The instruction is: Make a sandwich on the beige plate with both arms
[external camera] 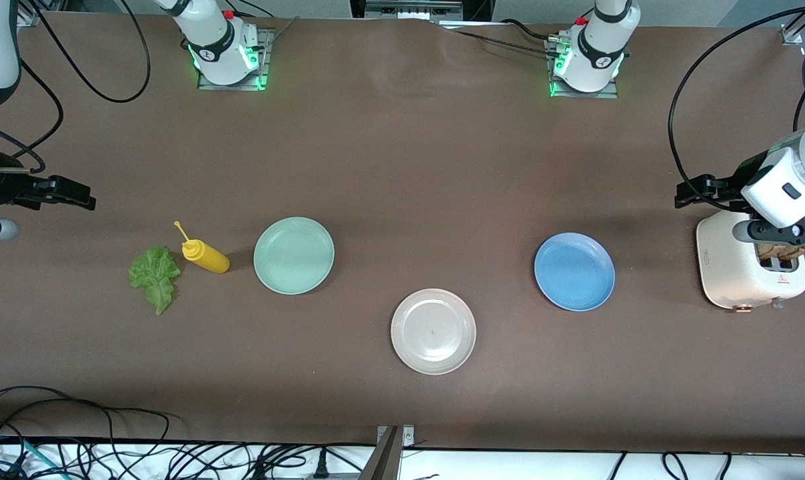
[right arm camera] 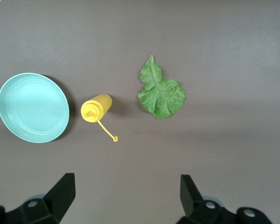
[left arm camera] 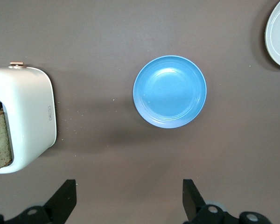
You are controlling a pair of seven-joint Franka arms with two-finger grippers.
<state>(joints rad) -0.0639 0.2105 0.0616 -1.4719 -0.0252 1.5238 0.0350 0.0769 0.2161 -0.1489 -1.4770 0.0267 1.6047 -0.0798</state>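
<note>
The round off-white beige plate (external camera: pixel 433 331) sits bare on the brown table (external camera: pixel 402 167), nearest the front camera of the three plates & roughly mid-table; only its edge shows in the left wrist view (left arm camera: pixel 278 35). No sandwich is assembled on it.

The round blue plate (external camera: pixel 574 271) lies toward the left arm's end, well apart from the beige one. The white toaster (external camera: pixel 749 270) stands at that end of the table, w/ two slices of brown wholegrain toast (left arm camera: pixel 0 142) in its slots.

The round mint-green plate (external camera: pixel 294 255) lies toward the right arm's end. Just beside it is a yellow squeeze bottle (external camera: pixel 204 256) w/ its thin cap strap sticking out. The ruffled green lettuce leaf (external camera: pixel 154 275) lies flat beside the bottle, closer still to the right arm's end, not touching it.

Left gripper (left arm camera: pixel 129 200) hangs above the table betw. toaster & blue plate, its black fingers (left arm camera: pixel 65 198) spread wide apart, holding nothing.

Right gripper (right arm camera: pixel 126 198) is over bare table near the bottle & leaf, fingers (right arm camera: pixel 189 191) likewise wide apart & empty.
</note>
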